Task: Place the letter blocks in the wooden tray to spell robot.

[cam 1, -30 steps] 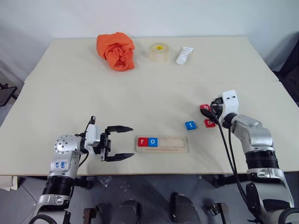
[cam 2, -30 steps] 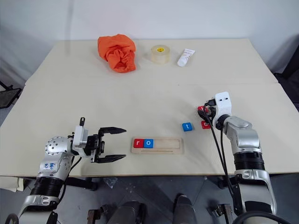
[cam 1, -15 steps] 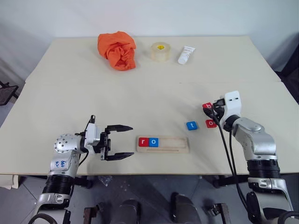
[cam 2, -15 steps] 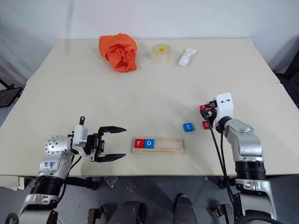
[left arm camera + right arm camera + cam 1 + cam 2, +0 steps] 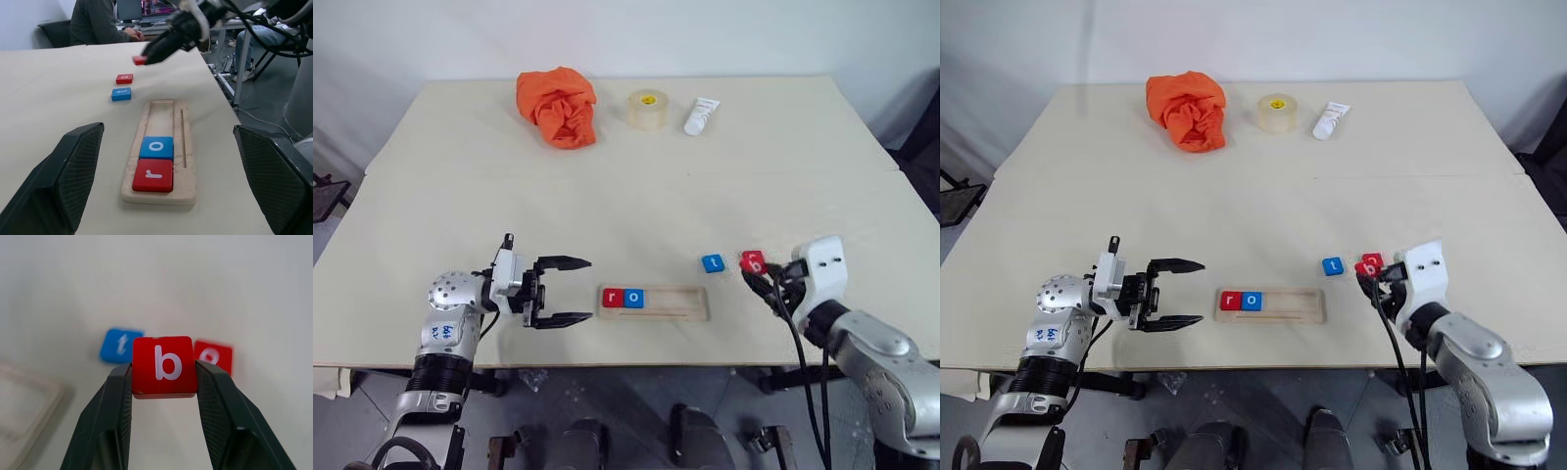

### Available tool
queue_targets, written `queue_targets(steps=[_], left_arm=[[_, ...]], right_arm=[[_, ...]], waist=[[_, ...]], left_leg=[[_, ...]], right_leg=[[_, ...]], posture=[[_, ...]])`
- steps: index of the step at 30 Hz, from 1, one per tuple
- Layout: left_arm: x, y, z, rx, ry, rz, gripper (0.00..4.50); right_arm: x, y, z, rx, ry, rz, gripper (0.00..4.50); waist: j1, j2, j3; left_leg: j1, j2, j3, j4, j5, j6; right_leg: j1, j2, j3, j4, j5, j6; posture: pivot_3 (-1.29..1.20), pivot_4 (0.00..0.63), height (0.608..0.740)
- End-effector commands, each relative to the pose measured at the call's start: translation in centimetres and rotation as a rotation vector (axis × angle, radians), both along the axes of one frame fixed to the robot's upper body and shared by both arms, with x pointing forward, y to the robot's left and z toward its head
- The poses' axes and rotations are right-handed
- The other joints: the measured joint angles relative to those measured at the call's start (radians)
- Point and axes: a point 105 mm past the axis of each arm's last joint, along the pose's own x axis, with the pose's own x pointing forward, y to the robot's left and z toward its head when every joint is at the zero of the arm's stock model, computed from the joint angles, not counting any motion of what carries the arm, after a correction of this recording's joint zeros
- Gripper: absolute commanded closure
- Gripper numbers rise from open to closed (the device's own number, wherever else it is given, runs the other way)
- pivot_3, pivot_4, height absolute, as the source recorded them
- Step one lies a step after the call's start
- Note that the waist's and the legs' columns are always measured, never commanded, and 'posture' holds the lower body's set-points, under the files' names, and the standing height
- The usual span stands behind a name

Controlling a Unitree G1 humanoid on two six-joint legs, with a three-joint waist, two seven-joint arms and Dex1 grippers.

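Tray: wooden tray (image 5: 655, 303) lies near the table's (image 5: 607, 196) front edge, with the red r block (image 5: 612, 298) and blue o block (image 5: 633, 298) side by side at its left end; the rest of the slot is bare.
Left gripper (image 5: 570, 290): level, pointing at the tray's left end from just beside it, fingers spread wide, holding nothing.
Right gripper (image 5: 164, 377): fingers pinched on the red b block (image 5: 164, 364), raised off the table to the right of the tray.
Loose blocks: blue t block (image 5: 713, 262) lies flat beyond the tray's right end; red o block (image 5: 124, 78) just past it.
Far edge: orange cloth (image 5: 557, 106), tape roll (image 5: 647, 109), white tube (image 5: 701, 116) in a row.
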Motion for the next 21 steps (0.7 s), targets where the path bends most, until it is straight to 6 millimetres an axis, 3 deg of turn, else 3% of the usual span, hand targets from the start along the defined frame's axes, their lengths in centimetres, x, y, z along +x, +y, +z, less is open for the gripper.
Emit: queue_targets(steps=[1, 11, 19, 21], left_arm=[[-0.5, 0.1, 0.5, -0.007, -0.019, -0.013, 0.0], [-1.2, 0.1, 0.4, -0.009, -0.007, -0.002, 0.0], [-1.3, 0.2, 0.4, -0.01, -0.011, 0.007, 0.0], [-1.2, 0.2, 0.4, -0.01, -0.011, 0.008, 0.0]], right_arm=[[-0.9, -0.3, -0.2, 0.016, 0.001, -0.031, 3.04], [-1.5, 0.1, -2.4, 0.085, 0.059, -0.096, 3.04], [-1.2, 0.0, -2.5, 0.077, 0.029, -0.073, 0.27], [-1.2, 0.1, -2.3, 0.042, 0.025, -0.019, 0.03]], waist=[[0.0, 0.0, 0.0], [-0.001, 0.0, 0.0], [-0.001, 0.0, 0.0], [-0.001, 0.0, 0.0]], left_leg=[[0.0, 0.0, 0.0, 0.0, 0.0, 0.0], [0.001, 0.0, 0.001, 0.0, 0.0, 0.001], [0.001, 0.0, 0.001, 0.0, 0.0, 0.001], [0.001, 0.0, 0.001, 0.0, 0.0, 0.001]], right_leg=[[0.0, 0.0, 0.0, 0.0, 0.0, 0.0], [0.0, 0.0, 0.002, 0.0, 0.0, 0.0], [0.0, 0.0, 0.002, 0.0, 0.0, 0.0], [0.0, 0.0, 0.002, 0.0, 0.0, 0.0]], posture=[[0.0, 0.15, 0.74], [0.0, 0.15, 0.74], [0.0, 0.15, 0.74], [0.0, 0.15, 0.74]])
